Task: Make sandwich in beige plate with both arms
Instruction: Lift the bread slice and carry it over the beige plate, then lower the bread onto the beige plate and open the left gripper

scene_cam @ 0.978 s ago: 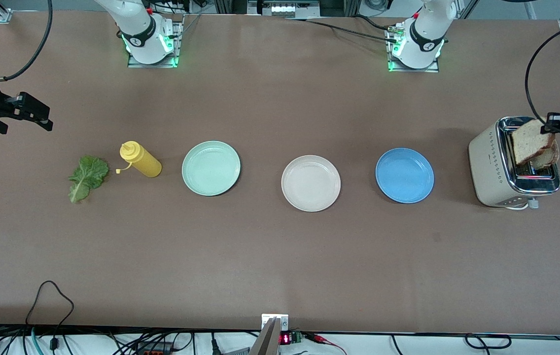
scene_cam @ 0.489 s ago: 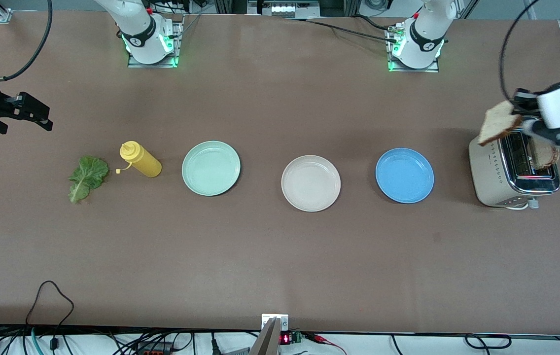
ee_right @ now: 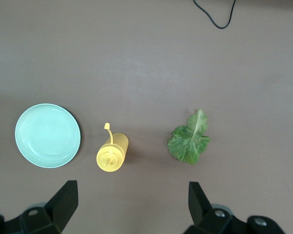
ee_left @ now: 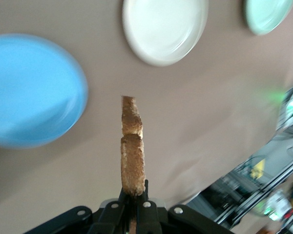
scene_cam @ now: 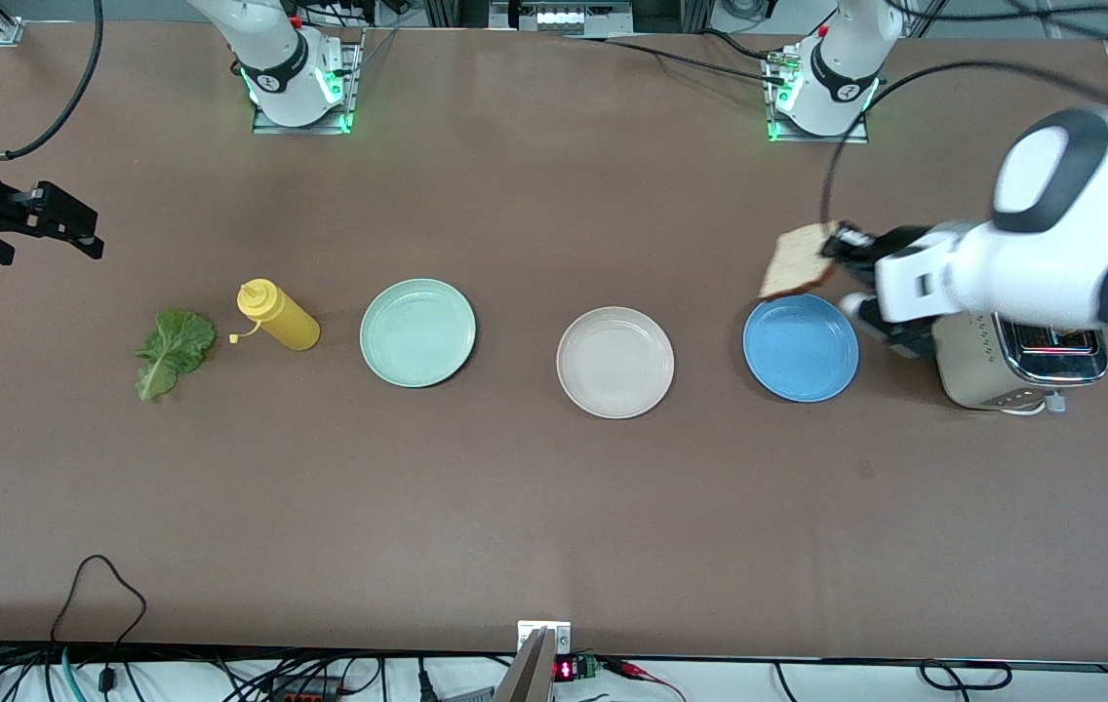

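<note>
Moved away from the shiny beige metal toaster (scene_cam: 1012, 375) since a moment ago: left black two-finger gripper (scene_cam: 842, 244), now up in the air over the table just by the edge of the round blue plate (scene_cam: 801, 348). Pinched shut on a square tan bread slice with brown crust (scene_cam: 797, 261), held by one edge. Seen edge-on in the left wrist view, sticking straight out from between the closed fingers (ee_left: 121, 210), same bread slice (ee_left: 132, 151). Down below the slice there, bare brown table (scene_cam: 515, 507), with the blue plate (ee_left: 31, 90) to one side.

Next along from the blue plate toward the right arm's end, round plain off-white beige plate (scene_cam: 614, 362), with nothing on it. Past that, round mint-green plate (scene_cam: 417, 332), then a yellow plastic squeeze bottle (scene_cam: 278, 315) lying on its side, then a ruffled green lettuce leaf (scene_cam: 173, 351) flat on the table.

Waiting high at the right arm's end of the table, right black two-finger gripper (ee_right: 132, 204), fingers spread wide apart and holding nothing. Right under it in the right wrist view, the yellow bottle (ee_right: 112, 153) and the lettuce leaf (ee_right: 189, 141), with the mint-green plate (ee_right: 48, 135) beside the bottle.
</note>
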